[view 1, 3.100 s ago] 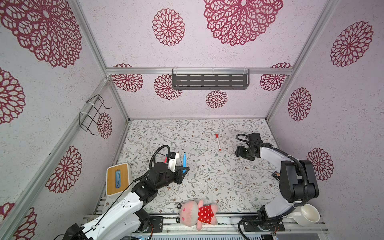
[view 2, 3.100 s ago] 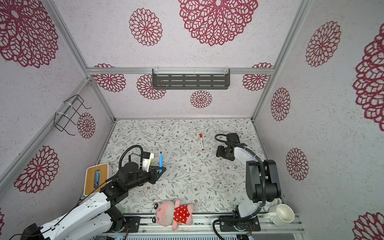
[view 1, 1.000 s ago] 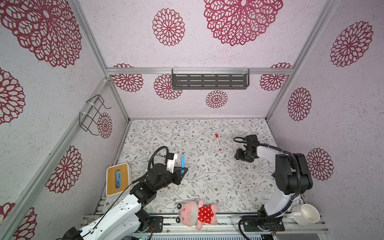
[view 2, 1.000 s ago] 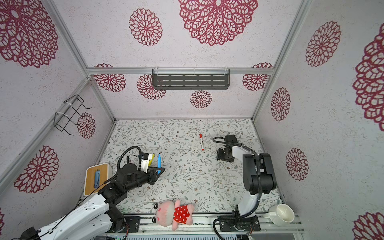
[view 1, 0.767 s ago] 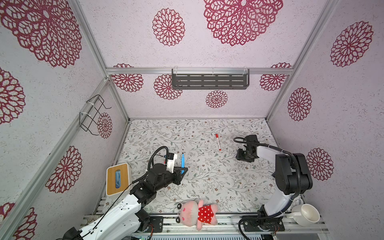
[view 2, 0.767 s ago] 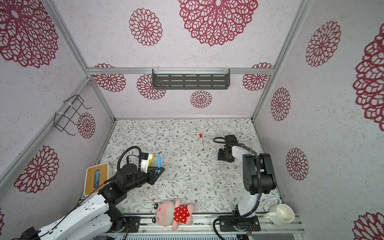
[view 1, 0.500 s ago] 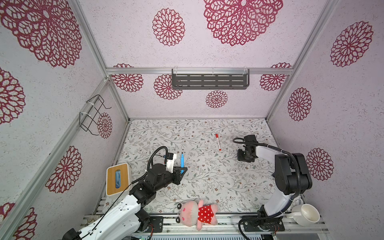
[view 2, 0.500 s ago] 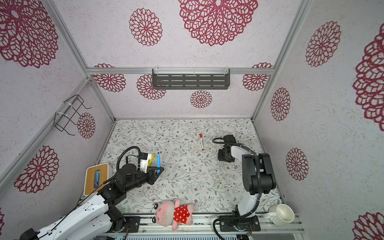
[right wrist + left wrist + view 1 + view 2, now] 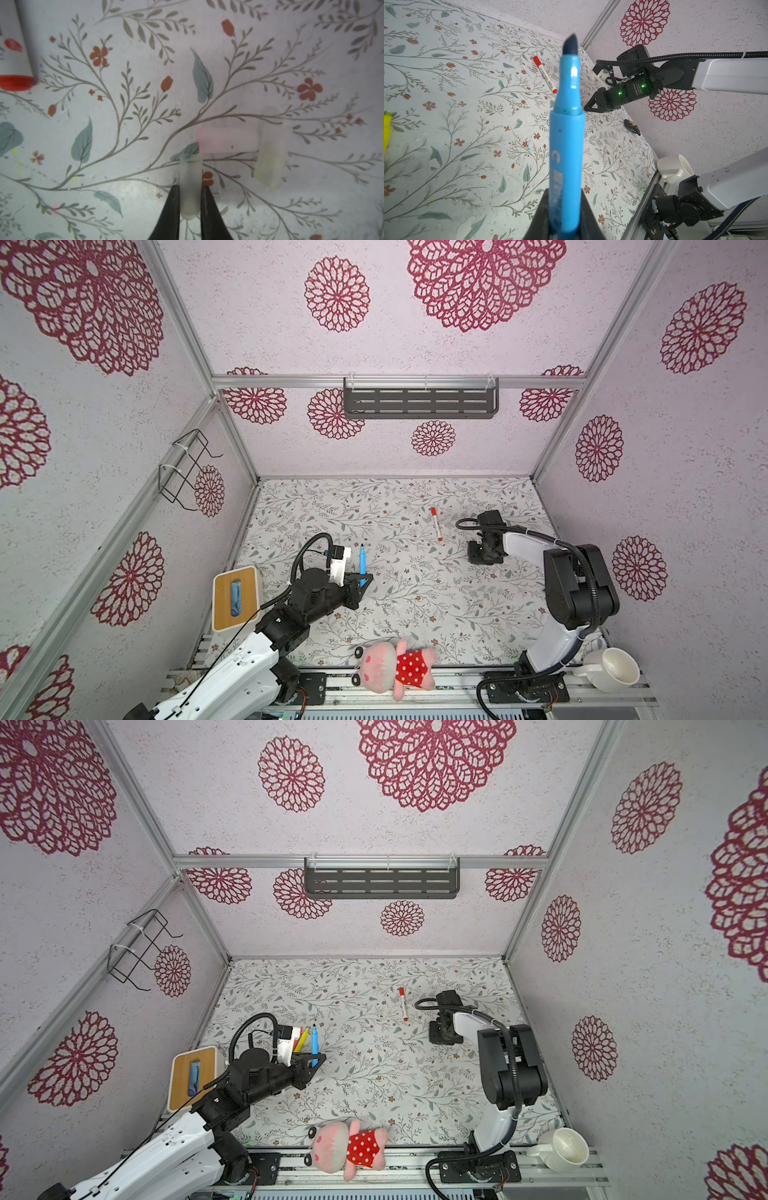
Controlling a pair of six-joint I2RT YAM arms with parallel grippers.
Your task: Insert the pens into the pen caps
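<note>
- Progress: I judge one pairing done. The white pen (image 9: 435, 524) lies on the table with its red cap on, and the other colours remain.
- Left gripper (image 9: 361, 584): clamped on the blue pen (image 9: 566, 145), held upright over the table's left side with its dark tip bare.
- Right gripper (image 9: 190, 193): closed around a translucent cap (image 9: 190, 174) lying on the table. I cannot name its faint tint.
- Pink cap (image 9: 226, 141) and yellow cap (image 9: 270, 158): frosted and loose, lying just beside it.

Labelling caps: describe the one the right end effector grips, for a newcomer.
On the floral mat, right of the white pen, sit three frosted caps. The clear cap is in the right end effector; the pink cap and yellow cap lie loose.
</note>
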